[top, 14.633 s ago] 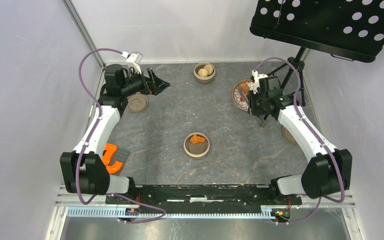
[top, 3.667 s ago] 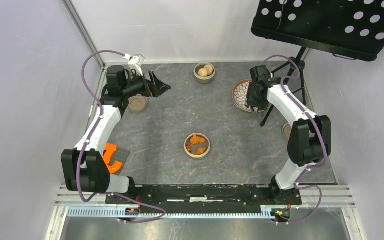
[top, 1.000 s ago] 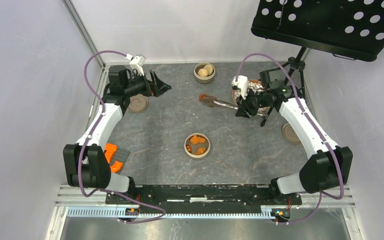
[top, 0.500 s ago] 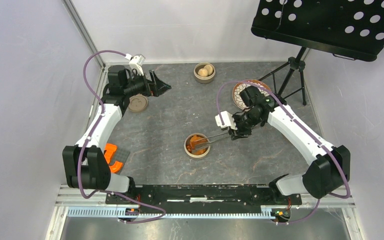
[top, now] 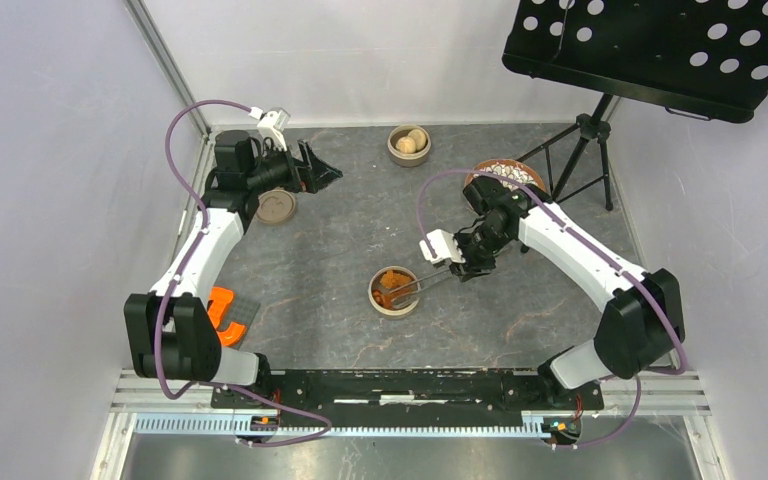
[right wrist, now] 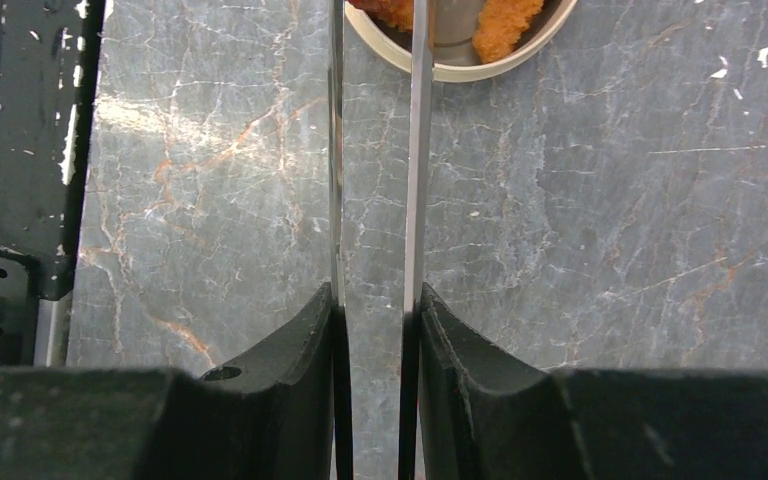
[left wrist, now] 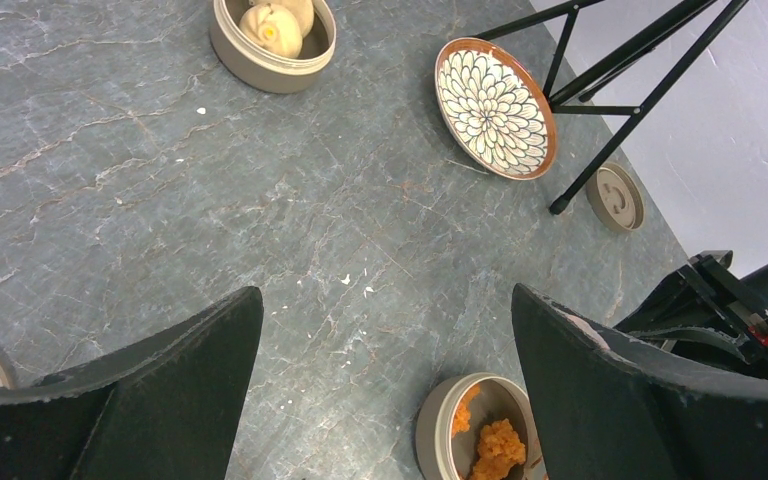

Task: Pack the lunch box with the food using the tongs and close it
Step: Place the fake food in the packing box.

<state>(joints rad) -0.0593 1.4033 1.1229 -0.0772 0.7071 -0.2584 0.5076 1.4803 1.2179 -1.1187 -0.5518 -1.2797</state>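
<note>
Top external view: the right pincer [top: 457, 264] pinches the tongs [top: 422, 284] near their joined end, just right of the tan container [top: 371, 298] that holds the orange chunks [top: 393, 279]. The tong tips reach over its rim. The left pincer [top: 320, 172] hangs spread, well apart to the container's far left. The buns [top: 407, 145] sit in a second container [top: 392, 152] well beyond it.

Left wrist view: the left pincer's fingers [left wrist: 160, 390] stand wide apart with nothing between them. The tan container [left wrist: 430, 425] shows at the lower edge, chunks inside.

Right wrist view: the right pincer's fingers [right wrist: 310, 340] squeeze the two tong arms from outside, a narrow gap between the arms. The arms run straight ahead past the tan container's rim [right wrist: 450, 70] and out of frame.
</note>
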